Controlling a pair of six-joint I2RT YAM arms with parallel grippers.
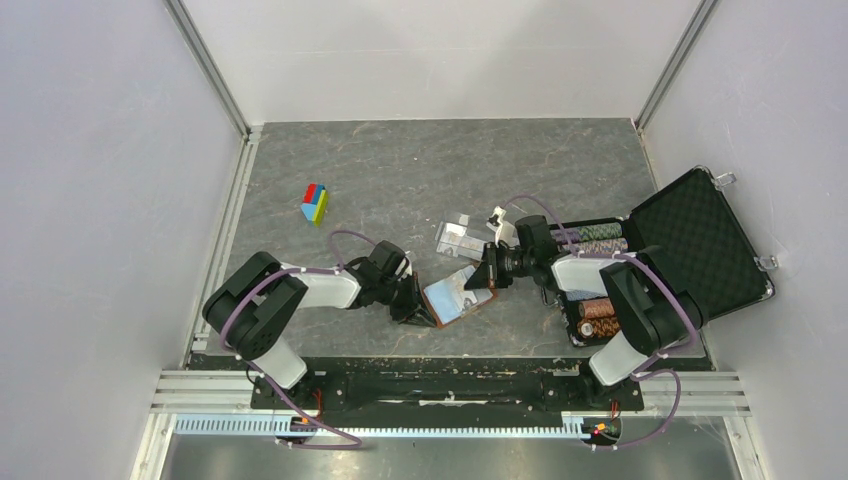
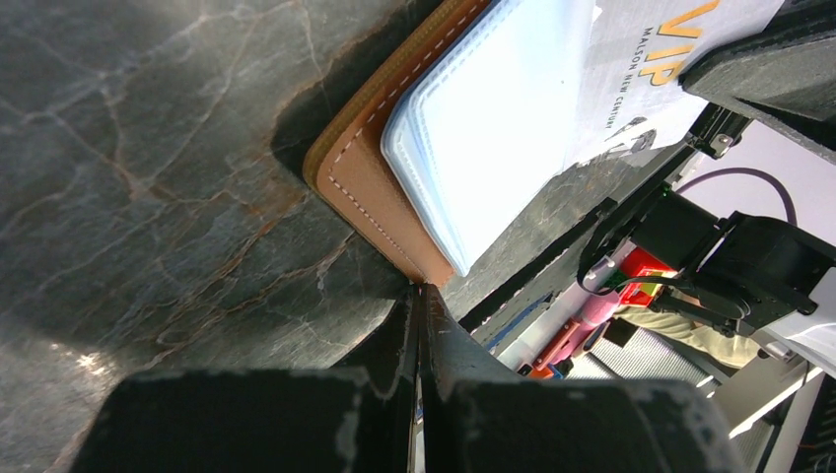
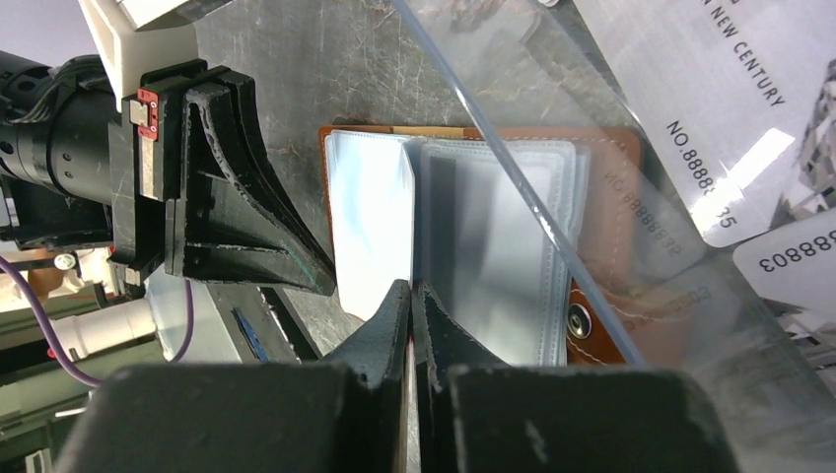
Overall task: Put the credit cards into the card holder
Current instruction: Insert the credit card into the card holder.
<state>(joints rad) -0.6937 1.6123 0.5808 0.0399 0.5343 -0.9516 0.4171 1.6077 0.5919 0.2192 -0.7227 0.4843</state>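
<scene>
The card holder (image 1: 458,298) is a brown leather wallet lying open on the table, with its clear sleeves (image 3: 503,236) fanned out. My left gripper (image 1: 424,315) is shut on the wallet's near corner (image 2: 394,222), the leather running into its tips (image 2: 422,288). My right gripper (image 1: 488,279) is shut on a white credit card. The card stands edge-on over the sleeves in the right wrist view (image 3: 409,212), ahead of the gripper's tips (image 3: 411,286). The left wrist view shows the card's printed "VIP" face (image 2: 641,69).
A clear plastic tray (image 1: 458,238) holding more cards (image 3: 710,108) sits just beyond the wallet. A big black foam-lined case (image 1: 700,245) with stacks of chips (image 1: 598,318) stands open at the right. A coloured block (image 1: 315,202) lies at the far left.
</scene>
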